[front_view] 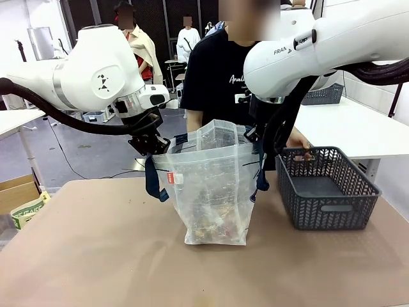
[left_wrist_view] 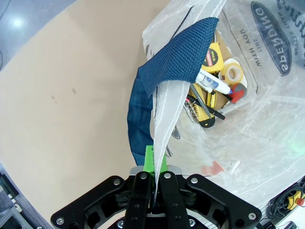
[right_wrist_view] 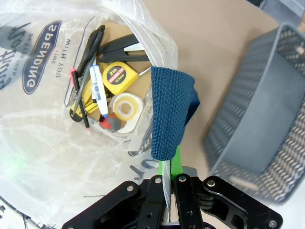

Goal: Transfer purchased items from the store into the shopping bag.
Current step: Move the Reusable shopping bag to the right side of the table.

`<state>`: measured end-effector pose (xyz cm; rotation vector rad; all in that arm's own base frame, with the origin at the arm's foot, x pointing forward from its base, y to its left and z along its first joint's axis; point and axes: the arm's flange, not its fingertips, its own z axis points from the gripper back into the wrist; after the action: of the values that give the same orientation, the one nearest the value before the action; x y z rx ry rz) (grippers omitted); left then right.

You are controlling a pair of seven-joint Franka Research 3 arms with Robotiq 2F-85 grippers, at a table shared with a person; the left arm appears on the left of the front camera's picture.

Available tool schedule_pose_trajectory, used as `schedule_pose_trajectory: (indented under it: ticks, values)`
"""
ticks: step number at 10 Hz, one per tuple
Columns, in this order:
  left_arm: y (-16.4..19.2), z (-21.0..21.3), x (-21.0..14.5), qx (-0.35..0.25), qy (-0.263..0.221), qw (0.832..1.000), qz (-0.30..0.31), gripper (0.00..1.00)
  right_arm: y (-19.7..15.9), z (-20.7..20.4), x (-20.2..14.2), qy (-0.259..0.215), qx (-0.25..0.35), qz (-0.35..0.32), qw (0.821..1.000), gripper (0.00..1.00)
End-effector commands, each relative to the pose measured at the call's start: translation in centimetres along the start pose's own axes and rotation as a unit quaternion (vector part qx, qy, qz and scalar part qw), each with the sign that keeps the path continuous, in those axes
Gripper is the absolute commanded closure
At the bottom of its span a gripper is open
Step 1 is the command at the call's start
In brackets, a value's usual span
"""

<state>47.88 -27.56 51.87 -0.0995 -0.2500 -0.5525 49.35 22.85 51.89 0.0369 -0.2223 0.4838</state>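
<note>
Basically, the shopping bag (front_view: 214, 185) is clamped open by left pincer (left_wrist_view: 156, 157) and right pincer (right_wrist_view: 170, 167); store (front_view: 326, 214) looks emptied, so release is likely due.

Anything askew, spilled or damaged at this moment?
Nothing stands out. The translucent white plastic shopping bag stands upright on the tan table, its rim pinched by the left gripper and the right gripper. A yellow tape measure, tape roll and pens lie at its bottom. The dark grey lattice basket sits level beside it.

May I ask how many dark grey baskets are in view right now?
2: one basket on the brown table beside the bag, a second basket on the white table behind.
</note>
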Motion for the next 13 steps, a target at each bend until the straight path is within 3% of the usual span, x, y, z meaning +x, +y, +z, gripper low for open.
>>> schedule_pose_trajectory:
  ticks: [1,4,7,9,13]
  values:
    - [0.0,0.0,0.0,0.000,0.000,1.000,0.000,1.00,-0.1,0.0,0.0,0.000,0.000,-0.001,1.000,1.00]
    - [-0.4,-0.1,0.1,-0.005,0.000,1.000,-0.009,1.00,0.2,-0.2,0.0,0.004,0.008,0.011,1.000,1.00]
    - [-1.7,0.6,1.3,-0.013,-0.010,1.000,0.027,1.00,1.8,0.3,1.2,0.001,0.004,-0.051,0.999,1.00]
    - [-2.5,0.3,2.5,-0.009,-0.008,0.996,0.084,1.00,2.8,0.0,2.5,0.008,-0.005,-0.102,0.995,1.00]
    - [-3.5,0.2,4.1,-0.024,-0.019,0.992,0.121,1.00,3.6,-0.7,4.1,-0.004,-0.022,-0.187,0.982,1.00]
